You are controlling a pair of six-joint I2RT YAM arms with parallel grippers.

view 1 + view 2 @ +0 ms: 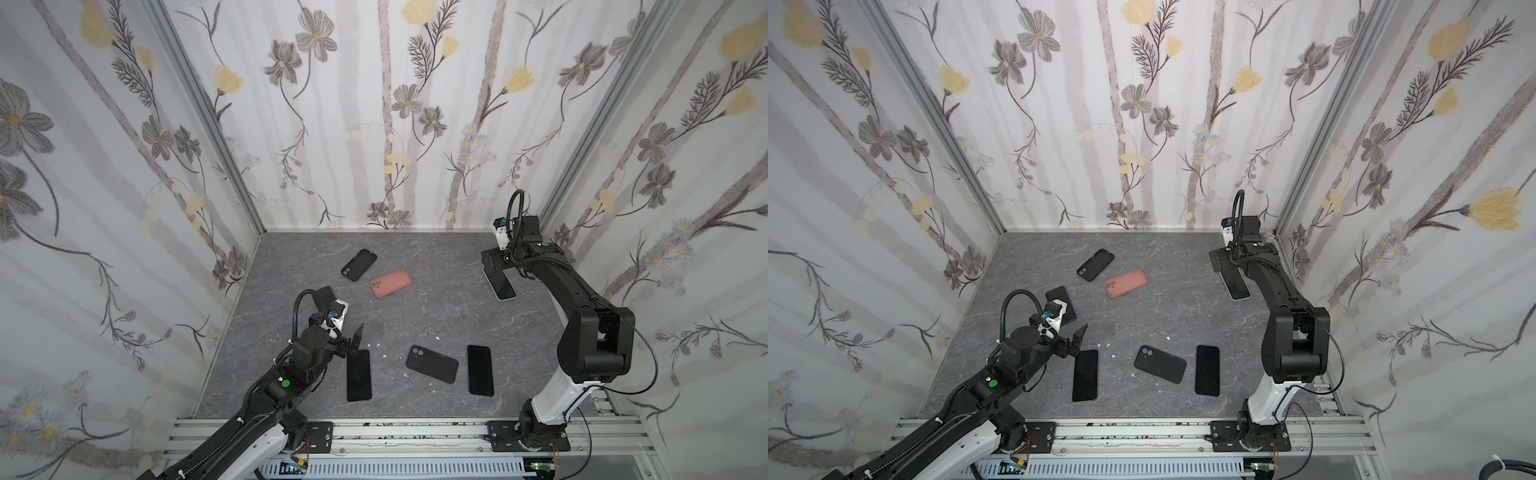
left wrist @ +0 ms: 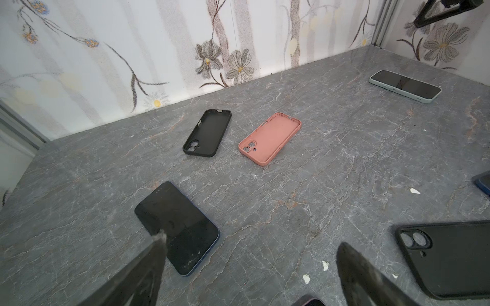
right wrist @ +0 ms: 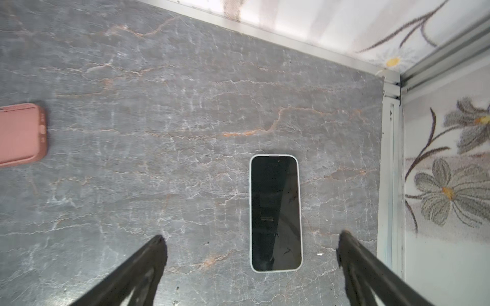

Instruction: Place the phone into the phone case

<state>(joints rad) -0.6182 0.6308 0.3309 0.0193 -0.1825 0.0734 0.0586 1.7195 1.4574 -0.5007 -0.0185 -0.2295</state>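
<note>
My left fingers (image 2: 148,265) and right fingers (image 3: 151,259) gape wide, empty; I should straddle the lower-centre phone (image 3: 275,212) across its long edges.

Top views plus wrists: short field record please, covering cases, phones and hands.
table: grey marble-look top
empty cases: black case, pink case; both open side up, apart
also empty: front-centre black case, open side up; no phone inside
phones, screen up: white-edged phone, blue-edged phone, front-left phone, front-right phone
left hand: open, holding nothing
right hand: open, empty, over the white-edged phone
task state: all three open cases hold no phone
</note>
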